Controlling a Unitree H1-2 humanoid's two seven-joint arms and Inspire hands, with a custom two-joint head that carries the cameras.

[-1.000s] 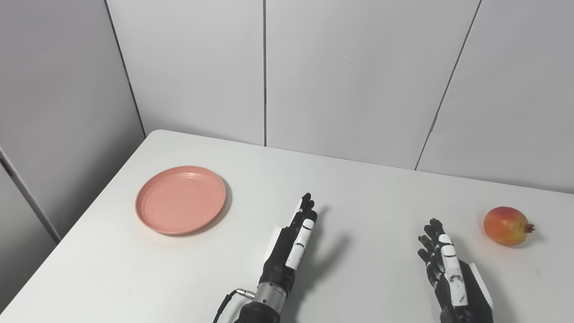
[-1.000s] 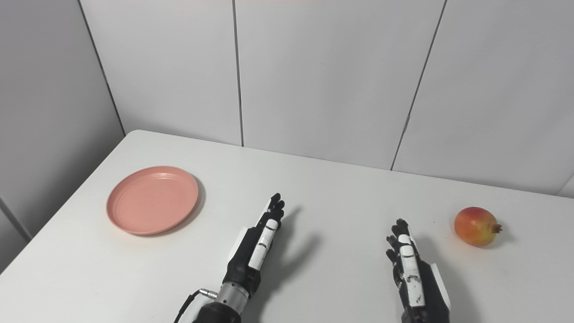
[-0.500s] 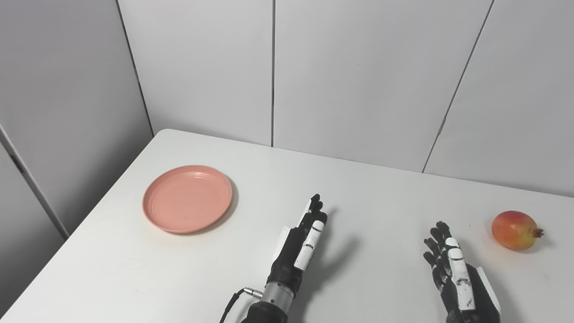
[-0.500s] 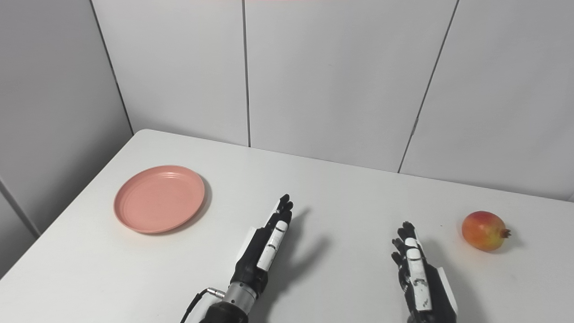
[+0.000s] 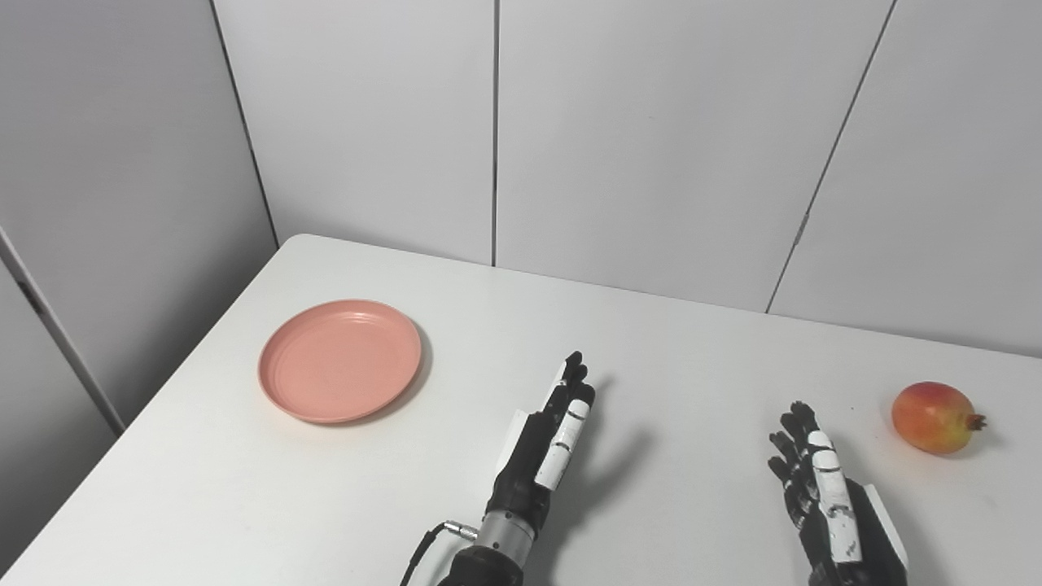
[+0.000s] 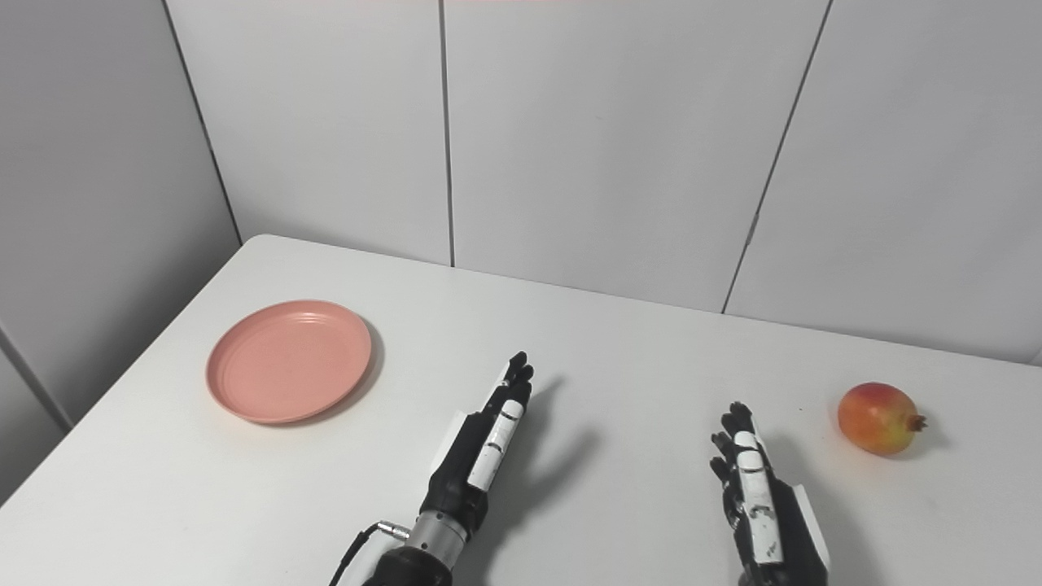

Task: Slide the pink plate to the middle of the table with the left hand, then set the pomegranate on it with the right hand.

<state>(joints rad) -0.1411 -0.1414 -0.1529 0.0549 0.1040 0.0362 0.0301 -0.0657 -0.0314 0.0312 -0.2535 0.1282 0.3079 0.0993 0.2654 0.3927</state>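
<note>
- On the white bench (image 5: 700, 358), toward its left side, we see the pink plate (image 5: 340, 360) lying flat, with nothing on it.
- Near the right edge lies the pomegranate (image 5: 933, 417), its crown pointing right, well apart from the plate.
- We see the left hand (image 5: 543, 443) above the bench's middle, held on edge with fingers stretched out, holding nothing, to the right of the plate.
- The right hand (image 5: 822, 492) is likewise open and empty, fingers apart, near the pomegranate but not touching it.
</note>
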